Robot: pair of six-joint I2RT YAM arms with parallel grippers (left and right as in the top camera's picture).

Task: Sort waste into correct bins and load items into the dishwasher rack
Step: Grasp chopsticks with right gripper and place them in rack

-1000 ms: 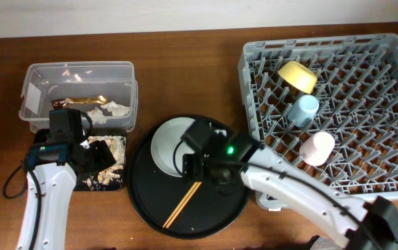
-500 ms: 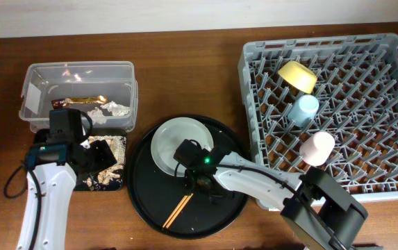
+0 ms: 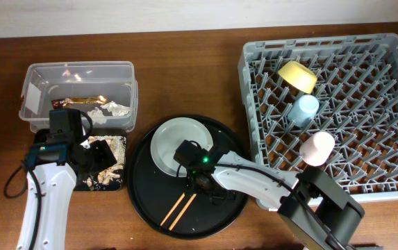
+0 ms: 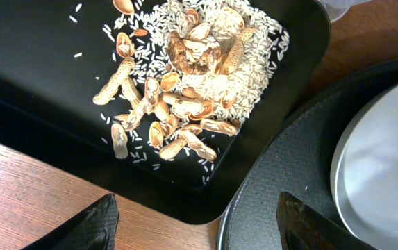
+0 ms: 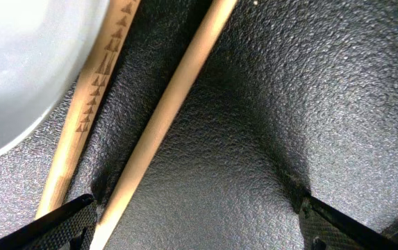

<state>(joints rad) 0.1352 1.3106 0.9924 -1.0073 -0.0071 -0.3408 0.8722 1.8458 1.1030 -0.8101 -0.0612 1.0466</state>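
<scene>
On the round tray (image 3: pixel 143 198), chopsticks (image 5: pixel 159 125) seemingly touch the plate (image 5: pixel 25 55).

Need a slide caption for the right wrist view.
Open end effector over two chopsticks on the black tray, plate edge top-left.

Smooth white shells along the left arm (image 3: pixel 42 198) and right arm (image 3: pixel 258 182), with boxy black housings at the joints. Tiny green light (image 3: pixel 203 160) lit on the right wrist housing. Thin black cable (image 3: pixel 10 183) beside the left arm. Matte black, wedge-shaped fingertips (image 4: pixel 96 223) on the left tool (image 4: pixel 199 232) and right tool (image 5: pixel 199 223).
</scene>
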